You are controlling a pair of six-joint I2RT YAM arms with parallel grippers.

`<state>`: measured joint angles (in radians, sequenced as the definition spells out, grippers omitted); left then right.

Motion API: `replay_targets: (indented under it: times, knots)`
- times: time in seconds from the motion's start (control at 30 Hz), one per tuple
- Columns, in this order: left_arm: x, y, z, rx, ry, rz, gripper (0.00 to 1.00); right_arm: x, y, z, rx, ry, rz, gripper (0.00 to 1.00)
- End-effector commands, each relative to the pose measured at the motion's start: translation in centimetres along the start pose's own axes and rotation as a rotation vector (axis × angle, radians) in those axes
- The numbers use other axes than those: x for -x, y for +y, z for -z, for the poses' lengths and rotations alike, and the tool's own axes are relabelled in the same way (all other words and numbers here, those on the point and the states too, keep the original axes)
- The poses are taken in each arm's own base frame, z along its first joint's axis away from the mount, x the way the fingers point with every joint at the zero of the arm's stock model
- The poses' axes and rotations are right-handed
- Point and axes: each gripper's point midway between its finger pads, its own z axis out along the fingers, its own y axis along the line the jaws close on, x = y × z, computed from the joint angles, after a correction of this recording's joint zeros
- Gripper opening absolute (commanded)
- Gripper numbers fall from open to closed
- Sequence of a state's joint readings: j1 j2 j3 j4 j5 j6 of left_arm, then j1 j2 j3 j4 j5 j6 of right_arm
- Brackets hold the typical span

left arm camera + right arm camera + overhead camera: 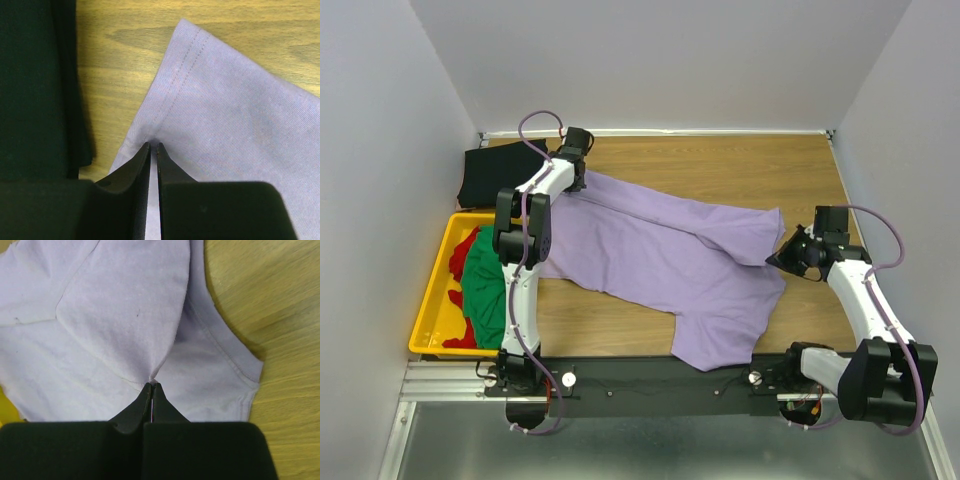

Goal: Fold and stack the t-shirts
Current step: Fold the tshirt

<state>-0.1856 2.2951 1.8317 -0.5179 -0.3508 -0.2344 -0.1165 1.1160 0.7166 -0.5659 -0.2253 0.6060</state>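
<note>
Progress: early, by my judgement; no stack shows, one tee is still being folded, and two wait in the bin
Yellow crate (428,305): at the left edge of the table (740,165), beside the left arm; it holds two crumpled tees
Red t-shirt (467,245): in the crate, bunched under and around the green one, unfolded
Green t-shirt (485,290): on top in the crate, rumpled, unfolded
Black t-shirt (492,175): on the table at the far left corner, behind the crate; a compact dark mass, but whether it is properly folded I cannot tell
Left gripper (153,146): fingers pressed nearly together, pinching the lavender tee just behind a stitched hem corner, close beside the black cloth
Lavender t-shirt (660,265): spread slantwise across the middle of the table, creased, with one part lapped over itself, and its near end reaching the front rail
Right gripper (151,386): fingers pressed tight on a gathered pinch of lavender cloth at the tee's right side
Left to do: finish folding the lavender tee, fold the crate's two, then stack all
</note>
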Motion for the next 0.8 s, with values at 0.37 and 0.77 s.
replay_targets:
  times: [0.37,0.77]
  knots:
    - [-0.8,-0.7,-0.6,-0.027,0.027,0.008,0.17,-2.6,1.7,0.9,0.086,0.094,-0.037,0.03]
    - [-0.8,-0.8,-0.6,-0.030,0.026,0.006,0.16,-5.5,0.9,-0.4,0.096,0.188,-0.069,0.05]
